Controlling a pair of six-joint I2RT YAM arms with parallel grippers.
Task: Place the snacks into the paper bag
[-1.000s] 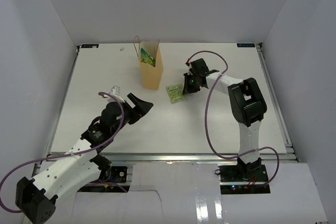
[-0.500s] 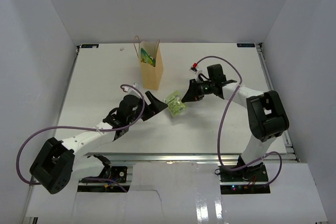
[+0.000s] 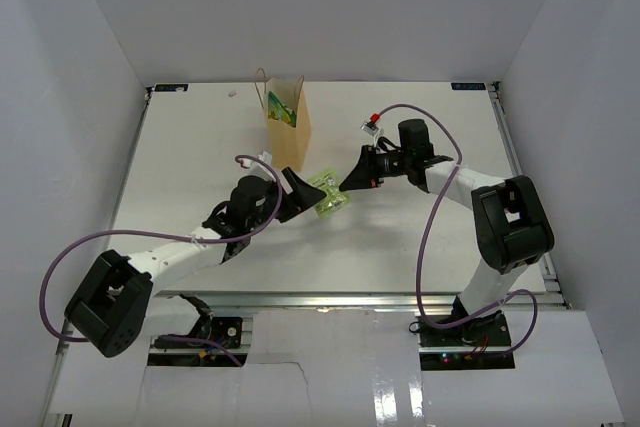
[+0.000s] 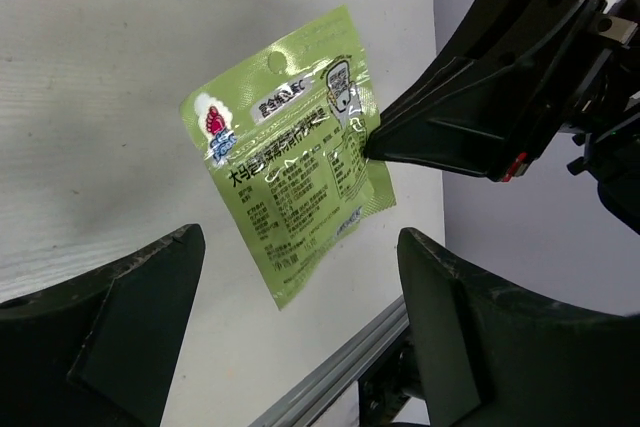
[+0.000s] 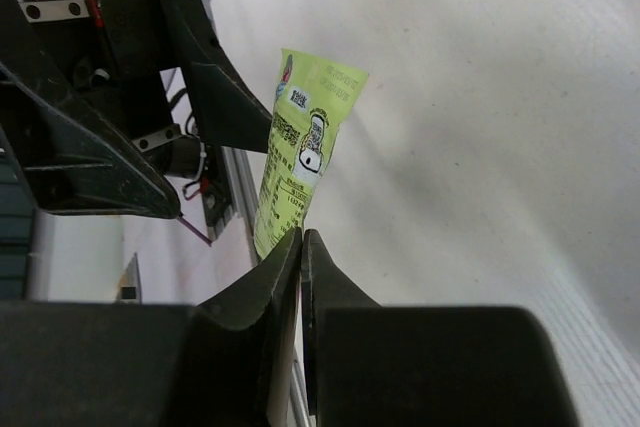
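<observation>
The left gripper [image 3: 298,195] sits just in front of the paper bag [image 3: 290,142]. Its jaws are spread wide on either side of a light-green snack packet [image 4: 285,182] and neither finger touches it. The packet is just in front of the bag and slightly to its right, with its printed face turned toward the left wrist camera. The right gripper [image 3: 351,178], to the right of the bag, has its jaws pinched together on one edge of the packet. A green-and-yellow packet [image 3: 281,108] shows in the bag's open top.
</observation>
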